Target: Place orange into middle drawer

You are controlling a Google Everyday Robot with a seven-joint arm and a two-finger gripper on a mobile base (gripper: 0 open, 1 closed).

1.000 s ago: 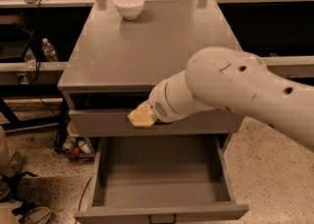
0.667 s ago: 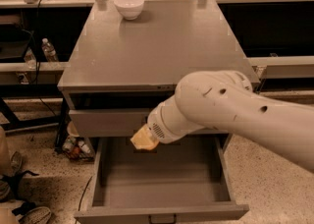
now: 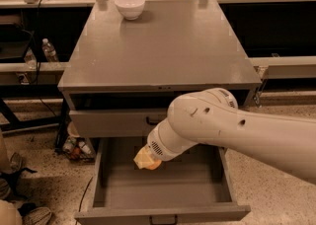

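The middle drawer (image 3: 123,189) is pulled open below the grey cabinet; its grey floor and side walls show. My white arm reaches down from the right into it. My gripper (image 3: 146,160) is over the drawer's back middle, still well above the floor, and is shut on the orange (image 3: 154,165). Only a small orange-yellow patch of the fruit shows under the pale fingertips; the arm's wrist hides the rest.
A white bowl (image 3: 130,6) stands at the back of the cabinet top (image 3: 158,51). A shallower closed drawer front (image 3: 108,123) sits above the open drawer. A water bottle (image 3: 49,50) and floor clutter (image 3: 74,147) lie to the left.
My arm has moved down and forward, carrying the orange from in front of the upper drawer front into the open middle drawer.
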